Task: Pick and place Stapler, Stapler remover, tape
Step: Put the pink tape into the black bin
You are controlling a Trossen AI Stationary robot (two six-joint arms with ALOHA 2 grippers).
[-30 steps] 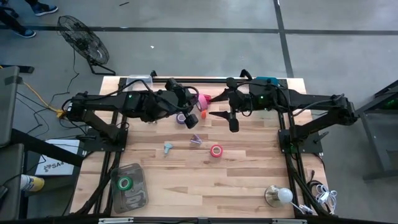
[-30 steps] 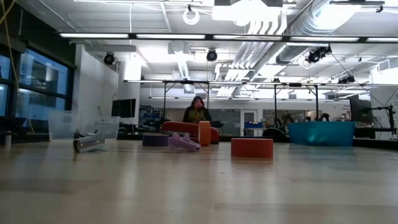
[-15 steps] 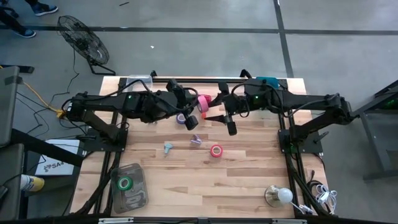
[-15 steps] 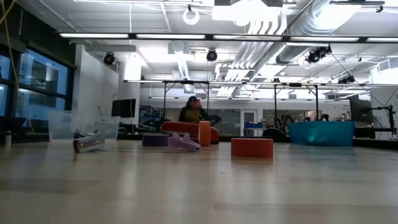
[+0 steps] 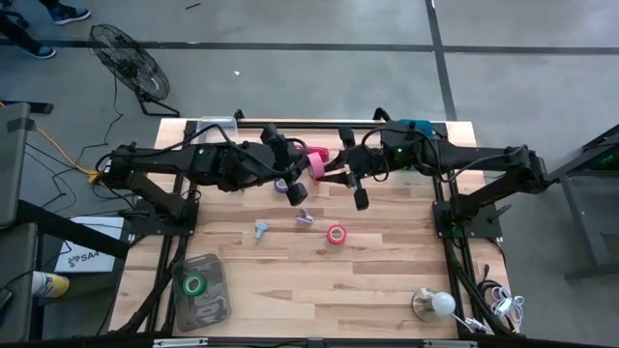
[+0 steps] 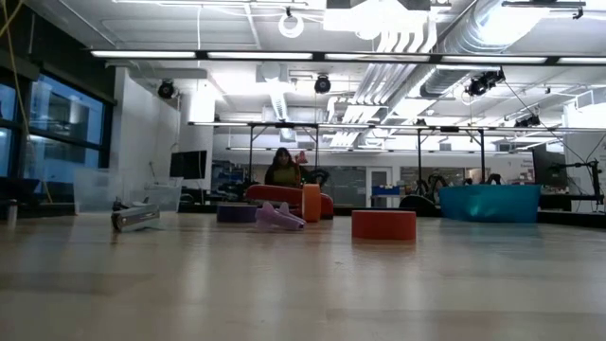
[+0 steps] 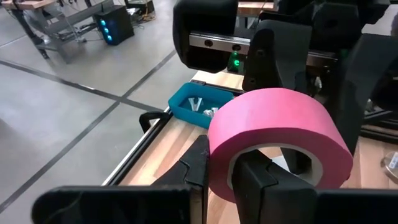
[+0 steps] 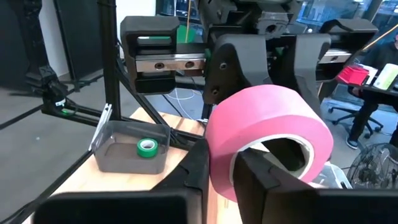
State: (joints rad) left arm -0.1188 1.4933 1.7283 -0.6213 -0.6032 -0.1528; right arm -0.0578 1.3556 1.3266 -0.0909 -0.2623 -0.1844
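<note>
A pink tape roll (image 5: 314, 163) hangs in the air over the table's far middle, and both grippers are shut on it. My left gripper (image 5: 301, 175) reaches it from the left, my right gripper (image 5: 335, 169) from the right. The red stapler (image 6: 275, 193) lies on the table below them. On the table nearer the front lie a purple tape roll (image 5: 281, 184), a red tape roll (image 5: 336, 233), a pale blue staple remover (image 5: 260, 229) and a purple one (image 5: 304, 217). My left gripper (image 7: 222, 163) pinches the pink roll's wall (image 7: 217, 146), one finger (image 7: 260, 183) inside the ring's hole and one (image 7: 196, 163) outside. It comes roughly level from the table's left. The roll is clear of the table. My right gripper (image 8: 214, 167) pinches the opposite side of the roll's wall (image 8: 219, 149), one finger (image 8: 261, 180) in the hole and one (image 8: 196, 168) outside. It comes roughly level from the table's right. The roll hangs between the two grippers.
A clear container (image 5: 199, 290) with a green tape roll (image 5: 194, 284) stands at the near left. A teal bin (image 5: 413, 126) sits at the far right edge. A lamp (image 5: 434, 304) stands at the near right. A small orange block (image 6: 311, 202) stands by the stapler.
My right gripper has turned a little toward the pink roll and shut on its wall. The roll stays in the air in my left gripper, which has kept still.
</note>
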